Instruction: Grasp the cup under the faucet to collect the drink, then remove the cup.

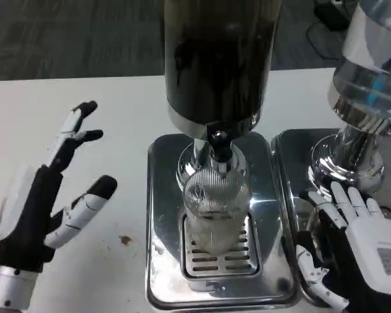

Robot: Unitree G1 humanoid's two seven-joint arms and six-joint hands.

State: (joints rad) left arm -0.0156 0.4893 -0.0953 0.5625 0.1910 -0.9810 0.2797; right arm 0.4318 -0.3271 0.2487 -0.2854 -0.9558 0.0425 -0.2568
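Note:
A clear ribbed cup (215, 208) stands on the drip grate (202, 261) of the dark drink dispenser (218, 59), right under its faucet (217, 147). My left hand (55, 195) hovers over the table to the left of the dispenser base, fingers spread and holding nothing. My right hand (358, 244) is at the lower right, beside the base and apart from the cup, with its fingers apart and empty.
The dispenser's shiny steel base (159, 195) fills the middle. A second dispenser (362, 104) with its own steel base stands at the right, just behind my right hand. A small brown stain (125, 240) marks the white table (117, 117).

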